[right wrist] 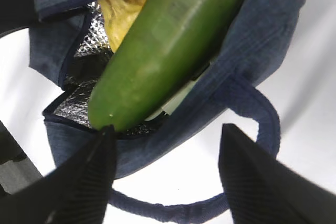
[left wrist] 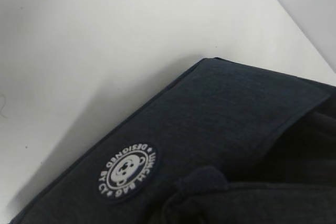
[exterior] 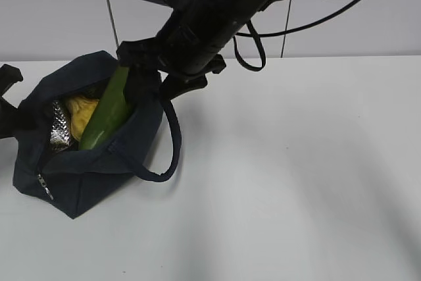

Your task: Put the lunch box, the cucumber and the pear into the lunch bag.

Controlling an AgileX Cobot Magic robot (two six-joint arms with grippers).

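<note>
The navy lunch bag (exterior: 99, 169) stands open at the left, its foil lining showing. The green cucumber (exterior: 108, 110) leans in its mouth with its upper end sticking out. The yellow pear (exterior: 82, 113) lies inside beside it. In the right wrist view the cucumber (right wrist: 168, 45) lies over the pear (right wrist: 123, 14) and a pale strip (right wrist: 181, 95), perhaps the lunch box lid. My right gripper (right wrist: 168, 129) is open just above the bag's rim (right wrist: 262, 30), holding nothing; it also shows in the exterior view (exterior: 154, 70). My left gripper (exterior: 8, 100) is at the bag's left edge, its fingers hidden by fabric (left wrist: 220, 108).
The bag's loop handle (exterior: 172, 143) hangs out to the right onto the white table (exterior: 296, 182). A round bear patch (left wrist: 127, 170) marks the bag's side. A grey wall (exterior: 59, 11) rises behind the table's far edge.
</note>
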